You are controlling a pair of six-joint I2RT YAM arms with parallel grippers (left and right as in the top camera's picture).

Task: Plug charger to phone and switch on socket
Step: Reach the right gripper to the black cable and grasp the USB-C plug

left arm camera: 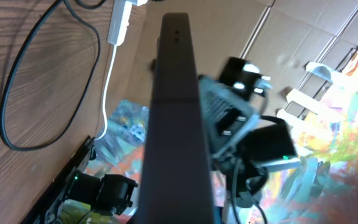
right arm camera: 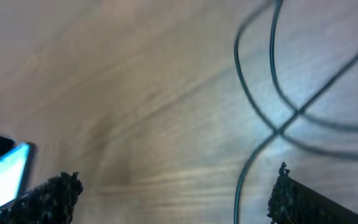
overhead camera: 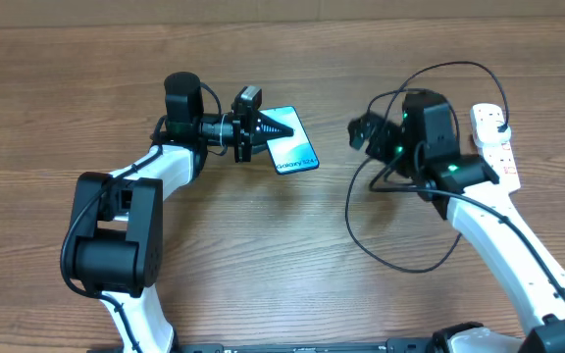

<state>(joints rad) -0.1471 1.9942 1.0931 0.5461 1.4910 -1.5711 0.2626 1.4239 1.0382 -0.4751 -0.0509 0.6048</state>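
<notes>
Left end effector (overhead camera: 282, 128) clamps the tilted phone (overhead camera: 298, 155).

Black charger (right arm camera: 284, 124), white socket (overhead camera: 493, 139), blue phone (overhead camera: 298, 149) (dark lettering (overhead camera: 295, 165)).

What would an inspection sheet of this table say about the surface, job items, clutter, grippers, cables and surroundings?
Surface: wooden table, grain visible.
Job's things: phone, blue screen lit, left of centre; white power strip at the right edge.
Clutter: nothing seen.
Grippers: left gripper at the phone, grip unclear; right gripper open, nothing between its fingers.
Cables: black charger cable in loose crossing loops on the table, one end seemingly reaching the power strip.
Surroundings: cardboard panels behind the table.
</notes>
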